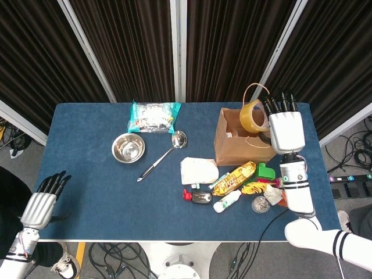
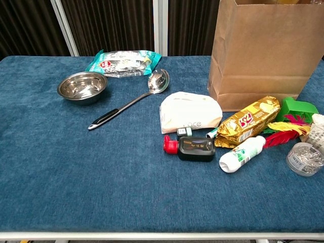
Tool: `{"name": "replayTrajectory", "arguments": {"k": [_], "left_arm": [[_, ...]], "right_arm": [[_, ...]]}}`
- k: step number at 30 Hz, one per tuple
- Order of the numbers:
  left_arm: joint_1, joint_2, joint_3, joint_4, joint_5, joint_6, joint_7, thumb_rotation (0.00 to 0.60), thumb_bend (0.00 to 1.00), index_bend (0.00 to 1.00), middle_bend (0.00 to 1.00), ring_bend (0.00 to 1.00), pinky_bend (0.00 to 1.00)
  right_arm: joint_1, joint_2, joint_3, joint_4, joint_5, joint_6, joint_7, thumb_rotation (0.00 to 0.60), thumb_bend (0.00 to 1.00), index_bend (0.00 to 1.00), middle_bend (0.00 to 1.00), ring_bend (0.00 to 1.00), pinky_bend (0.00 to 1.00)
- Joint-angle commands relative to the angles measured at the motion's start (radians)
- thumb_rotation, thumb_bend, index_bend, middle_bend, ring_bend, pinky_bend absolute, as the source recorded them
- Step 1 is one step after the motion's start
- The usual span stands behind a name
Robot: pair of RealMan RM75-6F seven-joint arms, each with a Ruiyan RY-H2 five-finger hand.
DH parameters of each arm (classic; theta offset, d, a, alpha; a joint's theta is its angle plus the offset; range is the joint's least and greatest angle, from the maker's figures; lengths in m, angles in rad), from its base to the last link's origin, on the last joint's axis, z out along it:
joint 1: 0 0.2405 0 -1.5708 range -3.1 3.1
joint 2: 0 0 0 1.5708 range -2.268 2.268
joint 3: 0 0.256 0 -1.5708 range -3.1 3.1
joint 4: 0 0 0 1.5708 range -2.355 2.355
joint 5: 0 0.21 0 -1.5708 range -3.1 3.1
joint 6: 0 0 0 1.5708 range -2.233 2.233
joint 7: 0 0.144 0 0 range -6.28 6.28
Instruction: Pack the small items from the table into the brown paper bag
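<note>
Right hand (image 1: 286, 131) has let go of the tape roll (image 1: 254, 115) at the mouth of the open brown paper bag (image 1: 241, 142) on the bench (image 1: 87, 186). Snack packet (image 1: 233, 177), white bottle (image 1: 227, 201) and feather toy (image 1: 256, 188) lie below the fingers. Left hand (image 1: 39, 206) hangs off the bench edge, fingers extended, holding nothing.

Paper bag (image 1: 244, 139) stands at two o'clock on the bench (image 1: 87, 180), tape roll (image 1: 254, 115) over its open mouth with the right robot hand (image 1: 286, 129) beside it. Bowl (image 1: 128, 147) sits at ten o'clock, ladle (image 1: 163, 156) just right of it, snack packet (image 1: 154, 115) behind both. Pouch (image 1: 199, 170), bottle (image 1: 227, 201) and jar (image 1: 260, 204) cluster before the bag.
</note>
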Motion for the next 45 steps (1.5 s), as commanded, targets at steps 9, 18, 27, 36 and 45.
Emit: {"name": "replayTrajectory", "arguments": {"k": [9,18,27,36,45], "left_arm": [[0.001,0.004,-0.001,-0.013,0.001,0.009,0.008,0.6,0.11,0.08,0.09,0.0,0.12],[0.001,0.015,-0.005,-0.034,0.006,0.024,0.018,0.6,0.11,0.08,0.09,0.0,0.12],[0.004,0.023,-0.002,-0.052,0.008,0.029,0.032,0.6,0.11,0.08,0.09,0.0,0.12],[0.0,0.021,-0.001,-0.056,0.009,0.025,0.035,0.6,0.11,0.08,0.09,0.0,0.12],[0.002,0.025,0.003,-0.06,0.01,0.023,0.037,0.6,0.11,0.08,0.09,0.0,0.12]], "right_arm": [[-0.013,0.036,0.004,-0.049,-0.065,0.044,0.063,0.6,0.0,0.18,0.17,0.0,0.0],[-0.019,0.065,0.012,-0.231,-0.331,0.168,0.172,0.6,0.0,0.18,0.19,0.0,0.0],[-0.069,0.136,-0.204,-0.291,-0.659,0.112,0.268,0.6,0.0,0.23,0.23,0.0,0.0],[-0.138,0.338,-0.335,-0.383,-0.418,-0.137,0.018,0.6,0.0,0.28,0.24,0.02,0.02],[-0.229,0.322,-0.4,-0.36,-0.208,-0.149,-0.037,0.6,0.0,0.28,0.24,0.02,0.02]]}}
